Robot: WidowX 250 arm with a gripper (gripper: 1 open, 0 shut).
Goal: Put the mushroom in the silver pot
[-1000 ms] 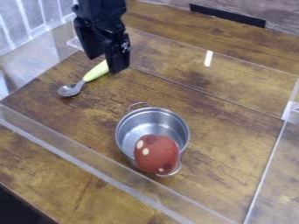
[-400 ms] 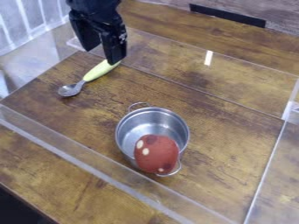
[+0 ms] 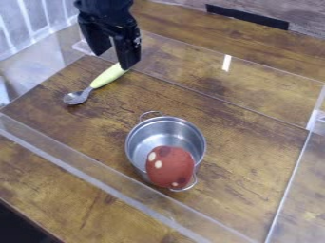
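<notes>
1. The mushroom (image 3: 170, 166) is seen in the lower centre of the frame, lying inside the silver pot (image 3: 150, 138) against the pot's lower right wall.
2. The mushroom's reddish-brown cap is turned toward the camera, and a few pale spots are visible on its left side; the stem is hidden from view.
3. Roughly the lower right half of the pot's opening is filled by the cap, while the shiny inner floor and the upper left wall are left exposed.
4. A small loop handle is seen on the pot's upper rim, and a second metal loop shows just below the mushroom at the lower edge.
5. The pot is set upright on the wooden tabletop (image 3: 241, 104), within a low clear plastic barrier (image 3: 76, 157) by which the work area is enclosed.
6. The gripper (image 3: 112, 49) is found in the upper left of the frame, well apart from the pot and the mushroom.
7. Its dark fingers are pointed steeply downward and are spread wide; nothing is held between them.
8. A spoon (image 3: 97, 84) with a yellow-green handle and a metal bowl is laid on the table just below the gripper, its bowl pointing toward the lower left.
9. Whether the spoon's handle is touched by the fingertips cannot be told, since the upper end of the handle is overlapped by them.
</notes>
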